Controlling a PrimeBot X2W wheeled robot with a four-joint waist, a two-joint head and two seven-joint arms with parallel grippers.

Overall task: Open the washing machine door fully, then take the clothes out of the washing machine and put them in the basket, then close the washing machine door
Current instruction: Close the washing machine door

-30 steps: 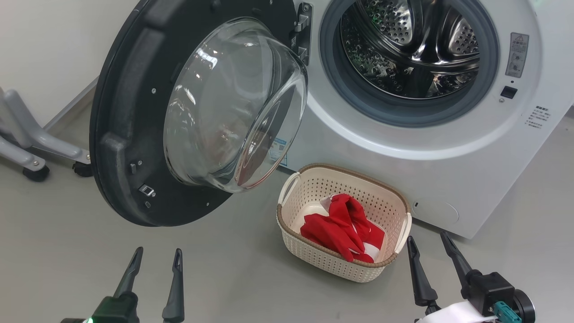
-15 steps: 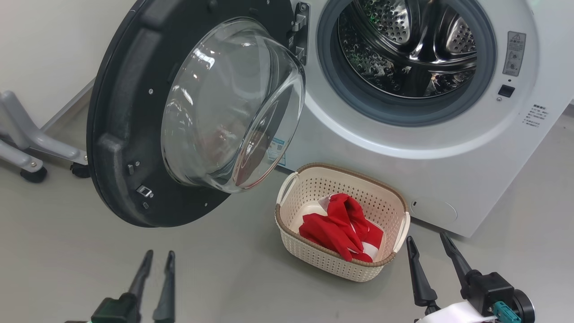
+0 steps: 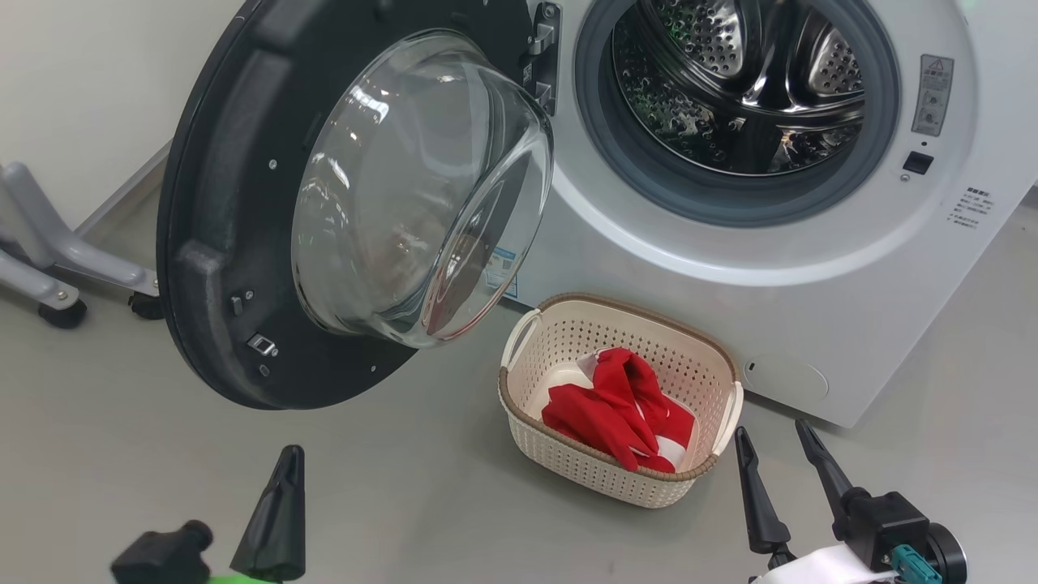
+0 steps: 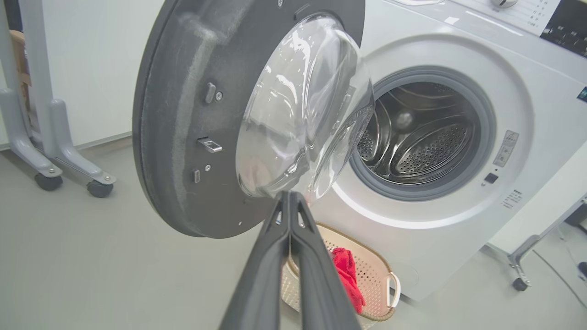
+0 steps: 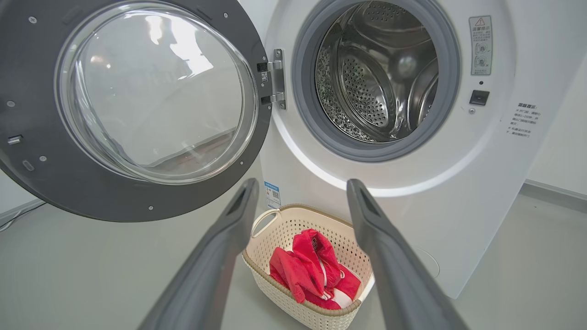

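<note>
Washing machine (image 3: 811,268): 1 o'clock.
Washing machine door (image 3: 219,243): 10 o'clock, swung open, hanging ahead of left gripper (image 3: 290,454).
Grey wheeled stand (image 3: 40,259): 9 o'clock.
Basket (image 3: 568,474): centre, on floor, holds clothes (image 3: 616,405).
Left gripper: 7 o'clock, fingers pressed together; spread a second ago.
Right gripper (image 3: 772,430): 5 o'clock, spread wide, empty.

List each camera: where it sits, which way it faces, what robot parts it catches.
Head view: on the head, facing forward and down at the washing machine, open door and basket; left gripper shut lower left, right gripper open lower right.
Left wrist view: on that wrist, facing along its shut fingers at the door glass and drum.
Right wrist view: on that wrist, facing between its spread fingers at the basket.
Shared: both wrist views show the red clothes in the basket.
</note>
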